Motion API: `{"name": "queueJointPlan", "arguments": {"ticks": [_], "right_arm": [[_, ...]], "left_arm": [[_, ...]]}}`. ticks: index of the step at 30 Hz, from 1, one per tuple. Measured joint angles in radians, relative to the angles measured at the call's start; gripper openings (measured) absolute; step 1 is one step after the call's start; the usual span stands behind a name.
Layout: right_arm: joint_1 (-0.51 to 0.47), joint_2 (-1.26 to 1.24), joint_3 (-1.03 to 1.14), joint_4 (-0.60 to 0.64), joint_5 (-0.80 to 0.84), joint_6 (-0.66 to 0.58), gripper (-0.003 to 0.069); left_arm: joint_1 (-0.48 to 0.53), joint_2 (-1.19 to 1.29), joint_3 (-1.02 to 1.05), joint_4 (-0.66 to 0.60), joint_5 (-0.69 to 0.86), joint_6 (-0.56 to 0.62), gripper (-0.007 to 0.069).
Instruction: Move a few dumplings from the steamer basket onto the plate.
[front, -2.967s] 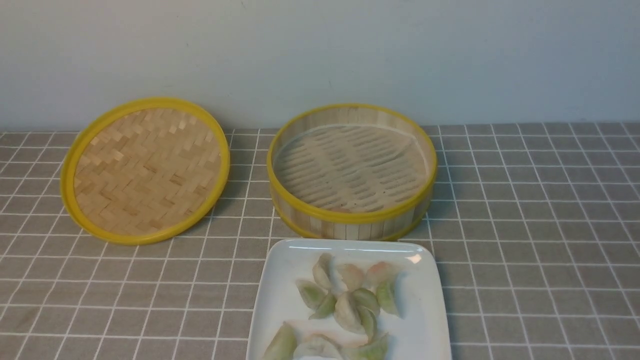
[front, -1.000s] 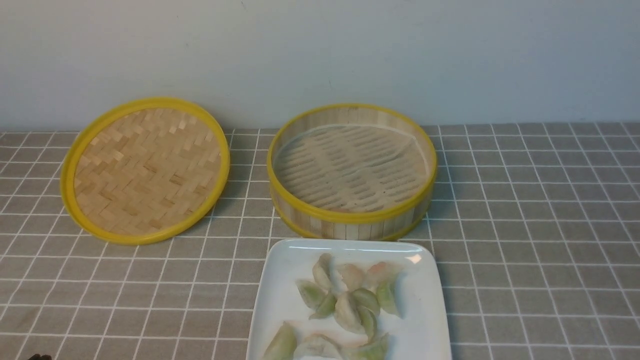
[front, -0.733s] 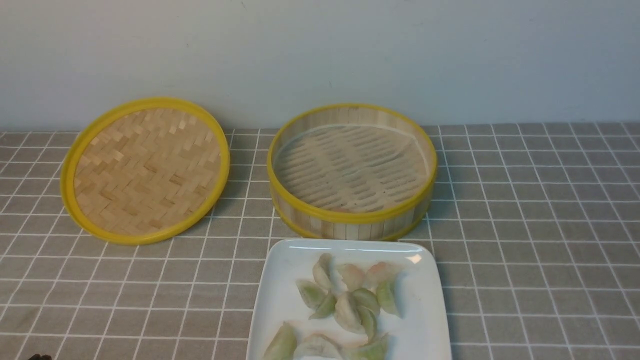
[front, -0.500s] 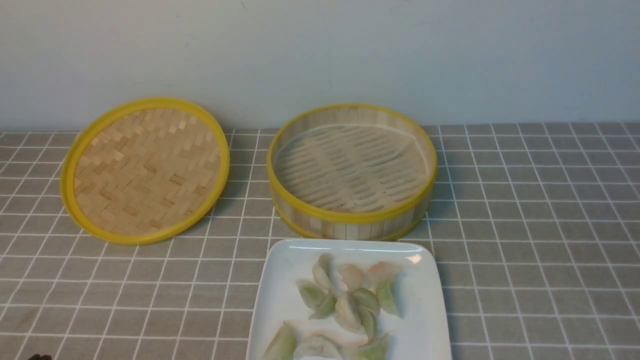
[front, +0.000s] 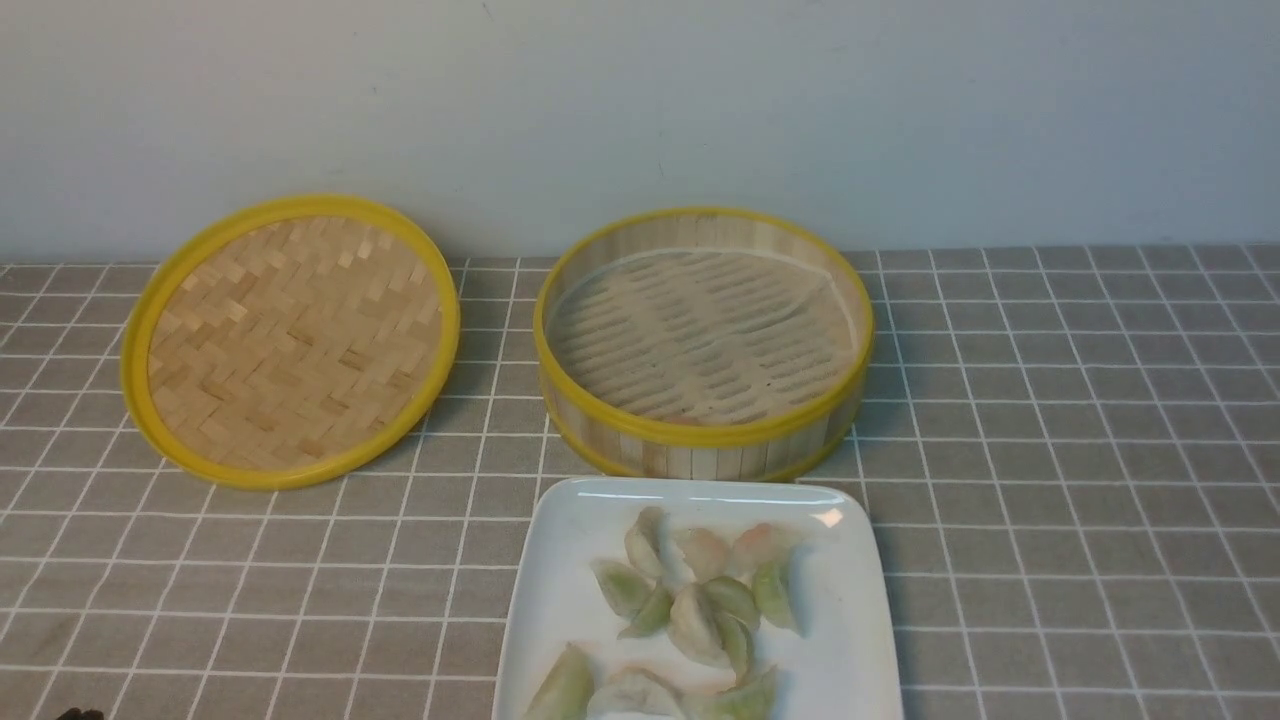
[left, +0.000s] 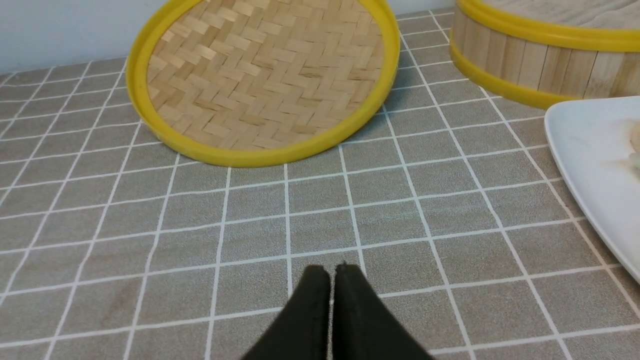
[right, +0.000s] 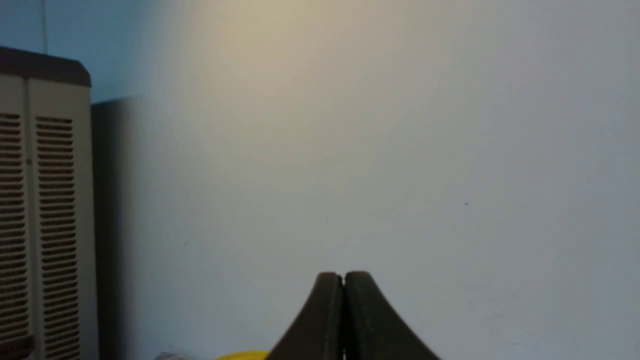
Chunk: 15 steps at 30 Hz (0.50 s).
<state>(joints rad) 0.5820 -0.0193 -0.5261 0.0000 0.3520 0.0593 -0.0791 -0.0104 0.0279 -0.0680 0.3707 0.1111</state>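
Observation:
The steamer basket (front: 700, 435) stands at the back middle of the table, and its visible slatted floor holds no dumplings. Several dumplings (front: 690, 600) lie in a heap on the white plate (front: 560, 570) just in front of it. My left gripper (left: 332, 272) is shut and empty, low over the cloth to the left of the plate (left: 590, 165) and in front of the lid. Only a dark tip of the left gripper (front: 75, 714) shows at the front view's bottom-left corner. My right gripper (right: 344, 276) is shut and empty, pointing at the bare wall. It is outside the front view.
The flat woven lid (front: 290, 340) lies tilted at the back left; it also shows in the left wrist view (left: 265, 80). A grey checked cloth (front: 1080, 480) covers the table. A wall stands close behind. The right wrist view shows a beige louvred cabinet (right: 40, 210).
A dark tip of my left gripper has come into the bottom-left corner of the front view. In the last second nothing in the front view has moved.

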Motion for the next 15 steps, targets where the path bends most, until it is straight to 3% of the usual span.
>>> {"name": "queueJointPlan", "arguments": {"ticks": [8, 15], "right_arm": [[-0.011, 0.0, 0.112, 0.043, -0.011, -0.051, -0.0013], [-0.271, 0.0, 0.303, 0.043, -0.012, -0.046, -0.0013]], "left_arm": [[0.0, 0.0, 0.0, -0.001, 0.0, 0.001, -0.0005], [0.0, -0.001, 0.0, -0.002, 0.0, 0.002, -0.0005]]}}
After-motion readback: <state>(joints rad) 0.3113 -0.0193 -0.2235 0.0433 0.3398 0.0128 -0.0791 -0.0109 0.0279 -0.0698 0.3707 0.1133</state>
